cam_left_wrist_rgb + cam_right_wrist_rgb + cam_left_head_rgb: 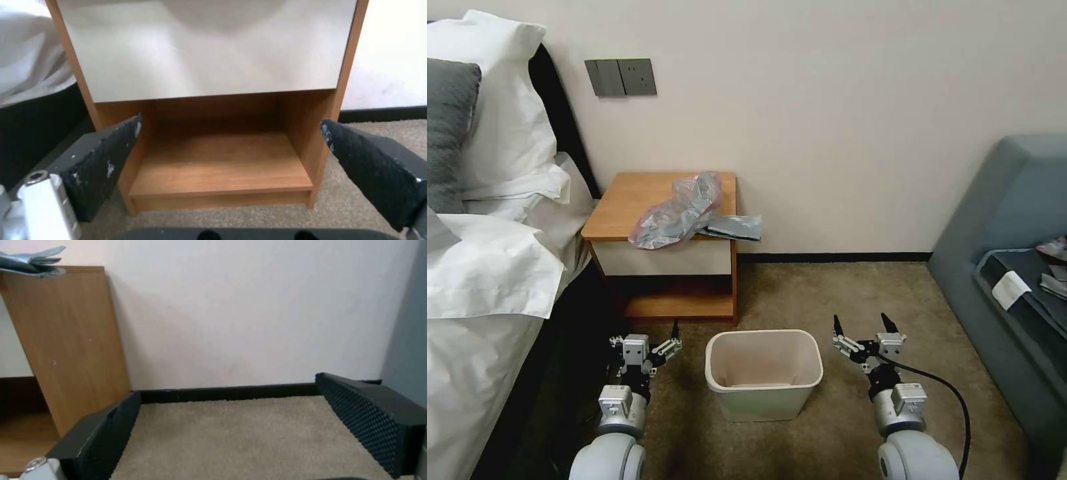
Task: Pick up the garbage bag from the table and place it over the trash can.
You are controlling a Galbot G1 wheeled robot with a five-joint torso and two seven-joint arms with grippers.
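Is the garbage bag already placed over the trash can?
No, the garbage bag lies crumpled on the table, and the trash can stands bare on the carpet between the open left gripper and right gripper.

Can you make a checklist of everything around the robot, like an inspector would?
Surface: table, a wooden nightstand; its low shelf is bare.
Job's things: garbage bag lies crumpled on the tabletop, hanging a little over the front edge. Trash can stands on the carpet between the arms, with no bag over it.
Clutter: folded grey plastic bags lie beside the garbage bag, poking over the table's right edge.
Grippers: left gripper open, low in front of the table. Right gripper open, low to the right of the trash can.
Cables: black cable loops off the right arm.
Surroundings: bed, grey sofa, wall switches.
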